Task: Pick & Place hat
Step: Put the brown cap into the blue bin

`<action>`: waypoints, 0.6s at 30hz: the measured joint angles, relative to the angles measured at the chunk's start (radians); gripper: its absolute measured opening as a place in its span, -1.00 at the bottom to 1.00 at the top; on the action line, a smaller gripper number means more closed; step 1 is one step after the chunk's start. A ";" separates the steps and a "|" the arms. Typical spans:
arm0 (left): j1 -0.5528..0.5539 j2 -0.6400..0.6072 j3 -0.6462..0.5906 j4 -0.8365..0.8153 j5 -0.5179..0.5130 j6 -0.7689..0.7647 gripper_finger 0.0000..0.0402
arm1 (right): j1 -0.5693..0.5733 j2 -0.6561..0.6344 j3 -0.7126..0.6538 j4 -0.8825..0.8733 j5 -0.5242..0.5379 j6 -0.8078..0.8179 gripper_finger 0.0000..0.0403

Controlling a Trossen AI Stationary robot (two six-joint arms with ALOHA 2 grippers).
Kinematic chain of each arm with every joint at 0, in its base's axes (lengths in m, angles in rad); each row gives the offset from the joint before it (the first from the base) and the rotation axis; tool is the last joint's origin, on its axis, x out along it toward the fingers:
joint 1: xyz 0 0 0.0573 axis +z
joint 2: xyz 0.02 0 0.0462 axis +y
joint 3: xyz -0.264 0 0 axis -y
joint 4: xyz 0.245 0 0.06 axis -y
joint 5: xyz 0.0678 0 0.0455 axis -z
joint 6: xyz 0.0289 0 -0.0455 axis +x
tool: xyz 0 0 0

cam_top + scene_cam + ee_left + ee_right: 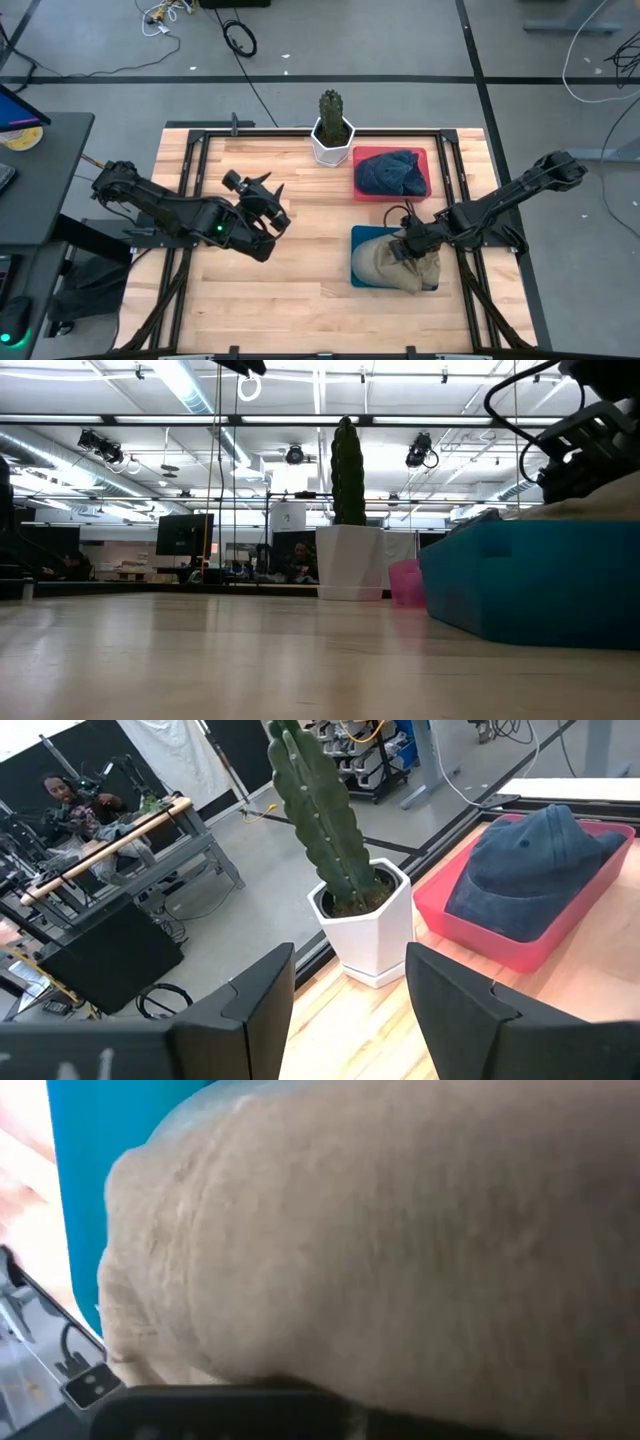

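Note:
A tan hat (408,268) lies in a blue tray (361,242) on the right half of the table and fills the right wrist view (400,1230). My right gripper (405,243) is low over the hat's far part; the hat hides its tips. In the low view it (590,445) stands just above the blue tray (530,585). A dark blue hat (390,172) (540,865) rests in a red tray (358,192). My left gripper (275,205) (350,1005) hovers open over the table's middle, holding nothing.
A cactus in a white pot (332,128) (340,870) (348,510) stands at the far edge, just left of the red tray (520,945). Bare wood lies between the two arms and along the near edge. A person (60,790) sits in the room beyond the table.

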 joint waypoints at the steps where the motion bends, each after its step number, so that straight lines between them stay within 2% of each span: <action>1: 0.005 0.000 0.000 0.003 0.000 0.000 -0.03 | 0.000 0.000 -0.001 0.000 -0.001 0.011 -0.99; 12: 0.029 0.000 0.000 0.021 0.001 0.000 -0.03 | -0.002 0.000 -0.003 -0.010 -0.009 0.093 -0.97; 18: 0.029 0.000 0.000 0.021 0.007 0.000 -0.03 | -0.002 -0.039 -0.009 0.040 -0.026 0.049 -0.84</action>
